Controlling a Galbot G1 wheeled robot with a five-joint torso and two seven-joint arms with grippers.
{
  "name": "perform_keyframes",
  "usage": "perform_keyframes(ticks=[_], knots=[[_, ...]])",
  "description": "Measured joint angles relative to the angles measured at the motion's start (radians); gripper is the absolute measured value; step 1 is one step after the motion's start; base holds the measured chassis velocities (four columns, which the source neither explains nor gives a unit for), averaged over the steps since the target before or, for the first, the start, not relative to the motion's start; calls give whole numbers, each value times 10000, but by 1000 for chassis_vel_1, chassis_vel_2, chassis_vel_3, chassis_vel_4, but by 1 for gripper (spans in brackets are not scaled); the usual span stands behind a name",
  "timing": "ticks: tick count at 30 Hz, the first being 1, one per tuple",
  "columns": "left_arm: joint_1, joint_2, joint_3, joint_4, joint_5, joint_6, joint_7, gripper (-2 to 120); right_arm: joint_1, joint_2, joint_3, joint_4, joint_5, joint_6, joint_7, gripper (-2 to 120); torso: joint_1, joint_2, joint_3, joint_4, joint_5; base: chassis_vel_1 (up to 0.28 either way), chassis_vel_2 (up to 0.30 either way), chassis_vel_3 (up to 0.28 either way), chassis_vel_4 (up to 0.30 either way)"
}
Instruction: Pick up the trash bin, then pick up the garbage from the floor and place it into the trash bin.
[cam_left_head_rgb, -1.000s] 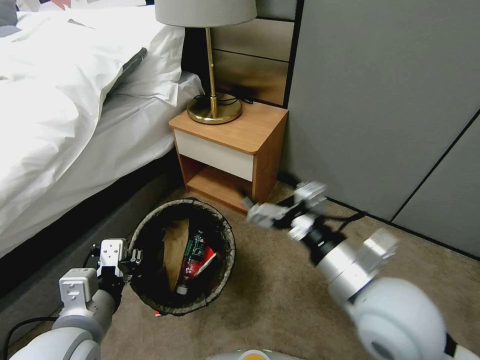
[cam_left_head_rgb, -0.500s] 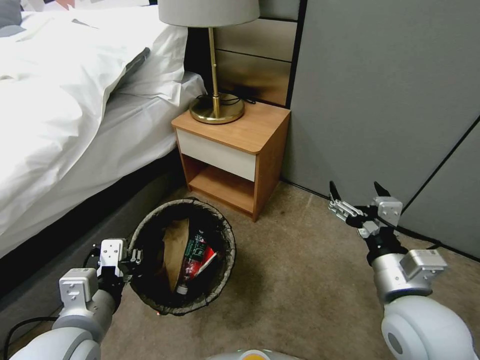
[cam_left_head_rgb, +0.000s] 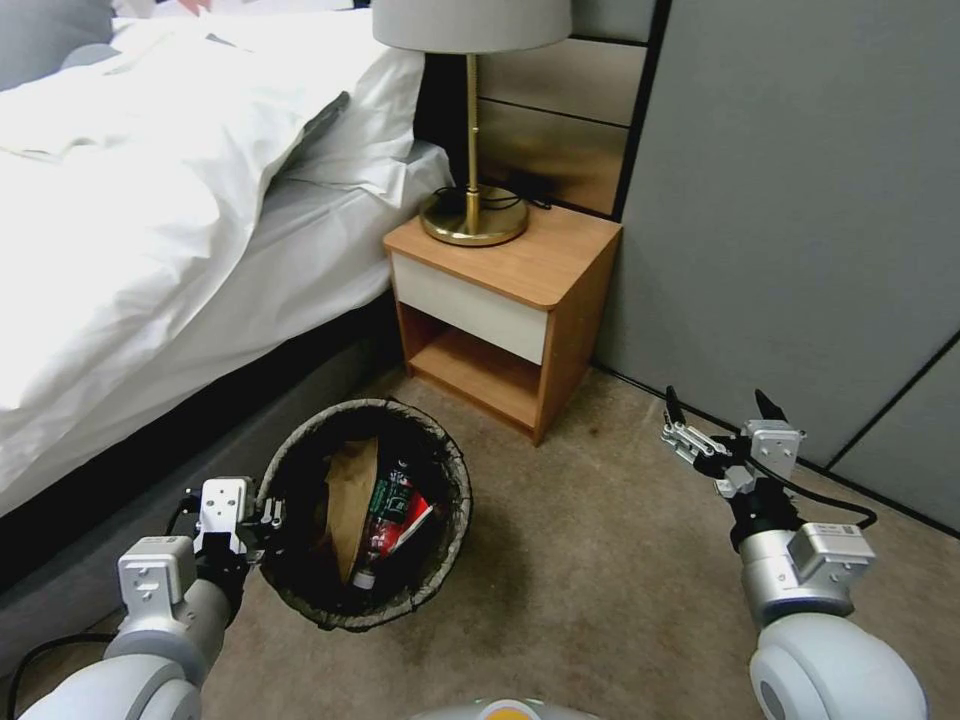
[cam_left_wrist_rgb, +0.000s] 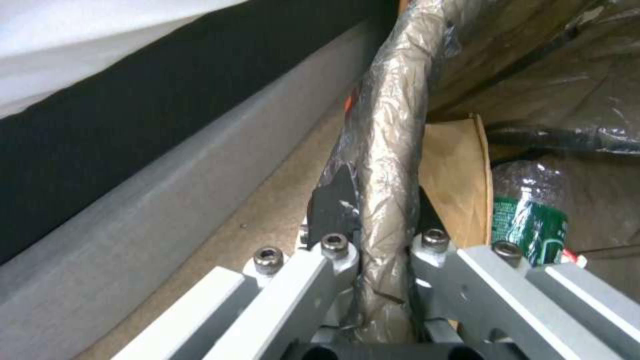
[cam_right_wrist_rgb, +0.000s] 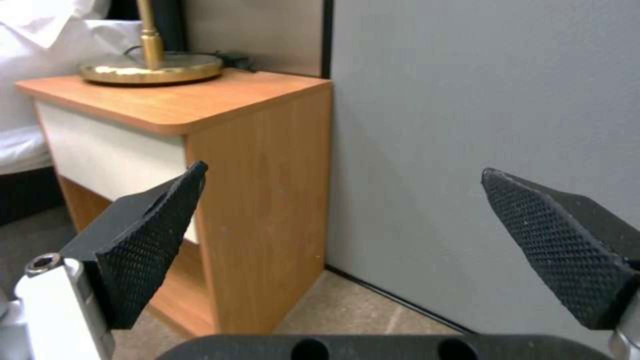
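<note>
The trash bin (cam_left_head_rgb: 452, 468), round and lined with a dark bag, is beside the bed with my left gripper (cam_left_head_rgb: 262, 520) shut on its near-left rim. In the left wrist view the fingers (cam_left_wrist_rgb: 333, 200) pinch the bag-wrapped rim (cam_left_wrist_rgb: 393, 125). Garbage lies inside: a brown paper scrap (cam_left_head_rgb: 350, 500), a green bottle (cam_left_head_rgb: 388, 505) and a red carton (cam_left_head_rgb: 412, 520); the paper (cam_left_wrist_rgb: 453, 170) and bottle (cam_left_wrist_rgb: 530, 220) also show in the left wrist view. My right gripper (cam_left_head_rgb: 718, 405) is open and holds nothing, above the carpet near the grey wall, its tips (cam_right_wrist_rgb: 343, 170) spread wide.
A wooden nightstand (cam_left_head_rgb: 560, 330) with a brass lamp (cam_left_head_rgb: 472, 215) stands against the wall beyond the bin. The bed (cam_left_head_rgb: 150, 200) with its dark base runs along the left. A grey wall panel (cam_left_head_rgb: 800, 200) closes the right. Bare carpet (cam_left_head_rgb: 600, 560) lies between the arms.
My right arm swung from beside the bin out to the right and now holds still, open. The camera shifted, so the nightstand sits further right. The left gripper keeps its grip on the rim.
</note>
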Motion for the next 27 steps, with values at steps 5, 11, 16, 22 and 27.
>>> perform_keyframes(ticks=[5,11,16,22,27], knots=[[0,1,0,0,0,0,0,1,-14,151,-248,-90,-244,0,54,100,0,0,0,0,0,43,46,41,51],[0,0,0,0,0,0,0,1,-2,221,-383,-170,-364,0,79,100,0,0,0,0,0,31,37,29,30],[-1,0,0,0,0,0,0,1,-28,326,-551,-242,-493,1,100,100,0,0,0,0,0,35,39,46,44],[0,0,0,0,0,0,0,1,-93,364,-609,-242,-549,3,107,100,1,0,0,-1,0,24,21,20,26],[-1,0,0,0,0,0,0,1,-116,393,-667,-265,-585,9,114,100,1,0,0,-1,0,51,61,53,51]])
